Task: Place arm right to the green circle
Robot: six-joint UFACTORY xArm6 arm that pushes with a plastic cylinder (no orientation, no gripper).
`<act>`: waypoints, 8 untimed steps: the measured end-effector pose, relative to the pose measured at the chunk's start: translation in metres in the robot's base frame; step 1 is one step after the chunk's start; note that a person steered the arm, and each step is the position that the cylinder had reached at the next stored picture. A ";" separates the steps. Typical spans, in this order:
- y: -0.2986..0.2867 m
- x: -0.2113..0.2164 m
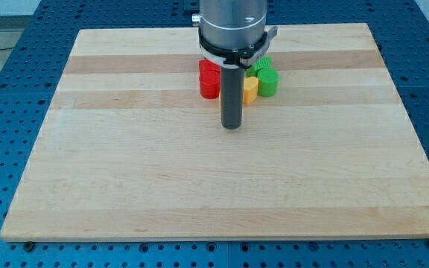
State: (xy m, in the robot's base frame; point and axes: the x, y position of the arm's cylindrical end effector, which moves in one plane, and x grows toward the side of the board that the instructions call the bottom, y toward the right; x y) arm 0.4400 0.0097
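Several small blocks cluster near the view's top centre of our wooden board. The green circle, a squat bright cylinder, stands upright at the cluster's right edge, beside a yellow block. Red blocks sit left. Our tip rests just below them; we have no jaws.

Lab: blue perforated bench
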 end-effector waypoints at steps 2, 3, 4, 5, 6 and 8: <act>-0.004 -0.021; -0.004 -0.020; -0.003 -0.017; 0.025 0.007; 0.083 0.021; 0.121 -0.037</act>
State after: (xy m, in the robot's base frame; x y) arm 0.4027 0.1312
